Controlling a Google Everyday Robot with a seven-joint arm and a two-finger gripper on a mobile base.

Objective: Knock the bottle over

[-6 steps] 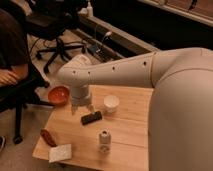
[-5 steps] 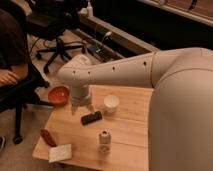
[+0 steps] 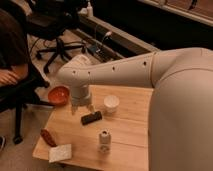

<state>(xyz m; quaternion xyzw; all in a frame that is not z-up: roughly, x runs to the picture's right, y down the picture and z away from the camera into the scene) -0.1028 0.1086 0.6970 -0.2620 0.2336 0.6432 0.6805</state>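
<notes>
The bottle (image 3: 104, 140) is small, slim and whitish with a dark band near its neck. It stands upright near the front edge of the wooden table (image 3: 127, 127). My gripper (image 3: 83, 107) hangs at the end of the white arm, over the table's back left part. It is well above and behind the flat black remote-like object (image 3: 91, 118). The bottle is about a hand-length in front and to the right of the gripper, and they are apart.
A white cup (image 3: 111, 103) stands right of the gripper. An orange bowl (image 3: 59, 94) sits at the table's back left corner. A reddish-brown object (image 3: 48, 137) and a pale cloth (image 3: 60, 152) lie at the front left. A seated person (image 3: 12, 55) and office chairs (image 3: 55, 30) are at the left.
</notes>
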